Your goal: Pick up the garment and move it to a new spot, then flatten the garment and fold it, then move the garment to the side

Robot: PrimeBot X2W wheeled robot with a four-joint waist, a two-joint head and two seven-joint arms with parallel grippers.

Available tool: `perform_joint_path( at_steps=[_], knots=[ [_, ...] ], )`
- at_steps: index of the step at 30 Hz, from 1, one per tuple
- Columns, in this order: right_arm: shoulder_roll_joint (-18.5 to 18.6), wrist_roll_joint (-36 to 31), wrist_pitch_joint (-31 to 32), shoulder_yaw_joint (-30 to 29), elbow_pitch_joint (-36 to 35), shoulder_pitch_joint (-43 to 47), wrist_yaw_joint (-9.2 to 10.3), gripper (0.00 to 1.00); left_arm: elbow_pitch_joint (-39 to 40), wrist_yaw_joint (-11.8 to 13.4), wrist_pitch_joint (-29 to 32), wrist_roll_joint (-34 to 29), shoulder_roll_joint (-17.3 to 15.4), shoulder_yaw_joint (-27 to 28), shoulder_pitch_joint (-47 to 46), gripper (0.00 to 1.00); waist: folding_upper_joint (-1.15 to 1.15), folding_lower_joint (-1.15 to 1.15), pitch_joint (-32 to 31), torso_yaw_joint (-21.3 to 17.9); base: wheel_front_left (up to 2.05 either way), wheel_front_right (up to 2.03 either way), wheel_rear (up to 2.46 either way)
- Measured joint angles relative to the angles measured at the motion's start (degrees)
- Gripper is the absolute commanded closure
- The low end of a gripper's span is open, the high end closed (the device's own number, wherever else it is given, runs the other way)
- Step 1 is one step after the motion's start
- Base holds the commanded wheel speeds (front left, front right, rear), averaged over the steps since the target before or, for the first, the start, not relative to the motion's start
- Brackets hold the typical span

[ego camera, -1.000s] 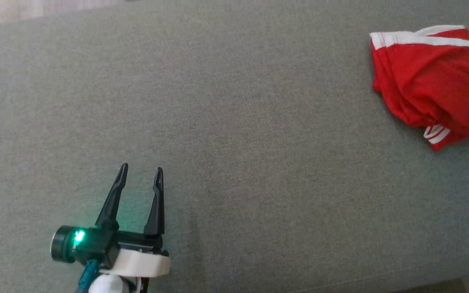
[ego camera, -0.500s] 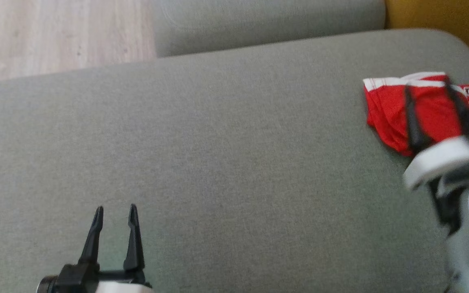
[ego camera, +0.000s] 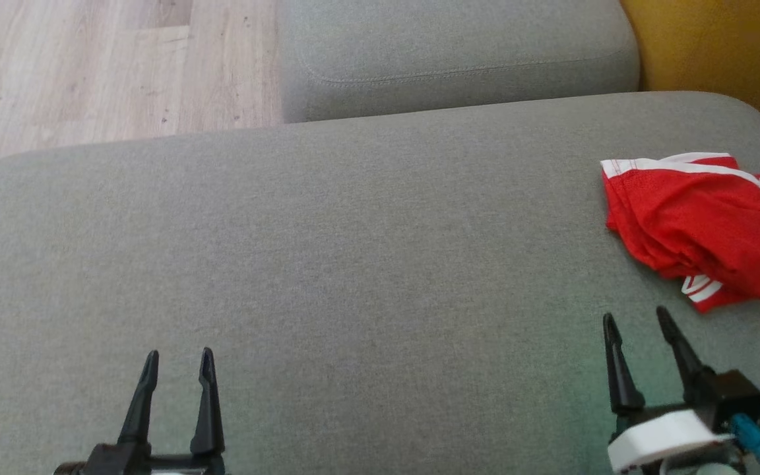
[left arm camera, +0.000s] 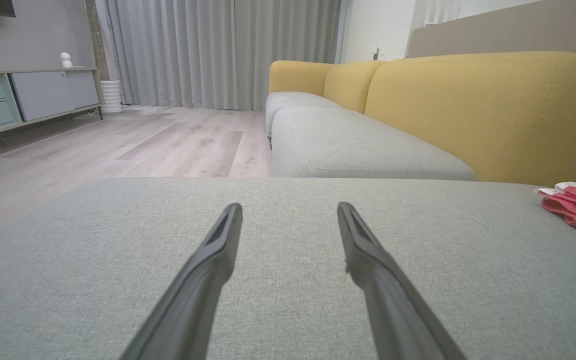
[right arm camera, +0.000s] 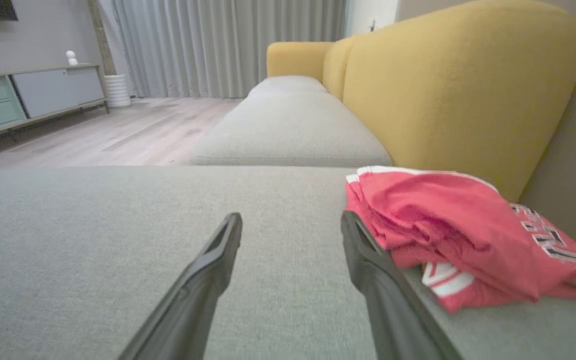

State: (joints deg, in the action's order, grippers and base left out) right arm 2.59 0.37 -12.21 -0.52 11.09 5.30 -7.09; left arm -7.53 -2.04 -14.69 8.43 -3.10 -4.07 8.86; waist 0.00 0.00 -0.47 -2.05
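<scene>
The garment (ego camera: 696, 224) is a red jersey with white trim and dark lettering, lying bunched at the right side of the grey cushion (ego camera: 353, 264). It also appears in the right wrist view (right arm camera: 448, 230) and far right in the left wrist view (left arm camera: 575, 205). My right gripper (ego camera: 637, 320) stands open just in front of the garment, apart from it, with nothing between its fingers. My left gripper (ego camera: 179, 356) is open over bare cushion at the lower left, far from the garment.
A second grey seat cushion (ego camera: 452, 53) lies beyond, with a yellow backrest (ego camera: 716, 53) at the right. Wooden floor (ego camera: 90, 66) shows at the upper left past the cushion's edge. A low cabinet (left arm camera: 28, 95) and curtains (left arm camera: 218, 50) stand across the room.
The head view has tilted up, bringing floor and the far cushion into the picture. My right gripper, over the garment half a second ago, now sits in front of it.
</scene>
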Motion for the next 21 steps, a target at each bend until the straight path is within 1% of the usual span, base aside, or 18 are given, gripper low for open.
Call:
perform_joint_path(
  at_steps=[6,7,11,21],
  knots=[
    [-0.01,0.75,-1.46,0.3,3.71,-0.03,0.0,0.0,-3.21,0.07,0.0,-0.05,0.04,0.24,-0.02,0.0,0.0,0.0,-0.15,-0.93,0.0,0.0,0.0],
    [-0.01,0.81,-1.46,0.35,4.31,0.01,0.0,1.0,-4.08,0.26,0.01,0.0,0.08,0.25,0.0,1.0,0.0,0.0,-0.18,-1.0,0.0,0.0,0.0],
    [-0.03,1.23,-1.38,0.4,7.42,1.26,0.03,1.0,-7.28,0.27,0.42,0.42,0.16,0.23,0.51,1.0,0.0,0.01,-0.19,-0.99,0.0,0.0,0.0],
    [-0.03,7.86,-0.08,0.34,7.62,1.43,0.04,1.0,-7.59,-0.01,1.97,6.41,0.16,0.4,0.77,1.0,0.0,0.0,-0.12,-0.75,0.0,0.0,0.0]
  ],
)
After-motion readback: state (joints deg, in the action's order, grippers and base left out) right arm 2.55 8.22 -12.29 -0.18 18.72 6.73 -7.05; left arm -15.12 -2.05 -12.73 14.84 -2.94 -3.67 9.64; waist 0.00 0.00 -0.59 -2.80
